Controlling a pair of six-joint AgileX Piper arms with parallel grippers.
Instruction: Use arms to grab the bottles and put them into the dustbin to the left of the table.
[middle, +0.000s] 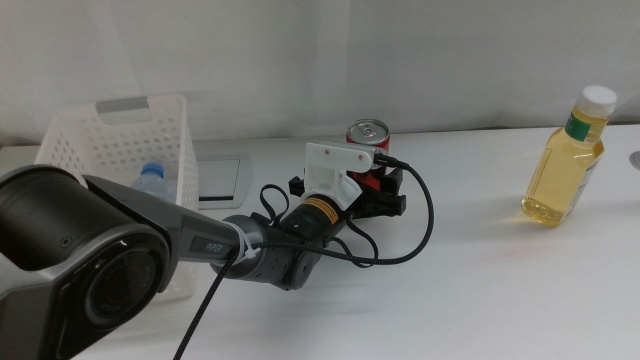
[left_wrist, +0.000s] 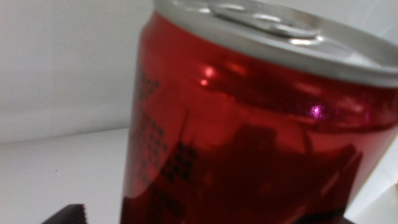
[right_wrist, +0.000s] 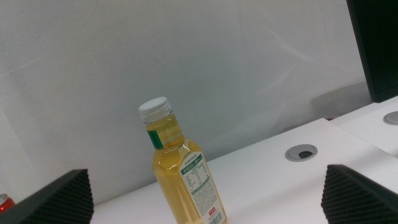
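A slim red soda can (middle: 367, 134) stands upright mid-table and fills the left wrist view (left_wrist: 249, 124). My left gripper (middle: 380, 192) is open, one jaw on each side of the can's lower body. A yellow-liquid bottle (middle: 564, 165) with a white cap stands at the table's right. My right gripper (right_wrist: 205, 169) is open and faces that bottle (right_wrist: 185, 180) from a distance; it is outside the middle view. The white perforated dustbin (middle: 110, 145) sits at the left, with a clear blue-capped water bottle (middle: 151, 180) inside it.
A flat grey-rimmed panel (middle: 221, 178) lies between the dustbin and the can. A round cable hole (right_wrist: 301, 152) is set in the table beyond the yellow bottle. A dark panel (right_wrist: 373, 43) stands at the far side. White wall backs the table.
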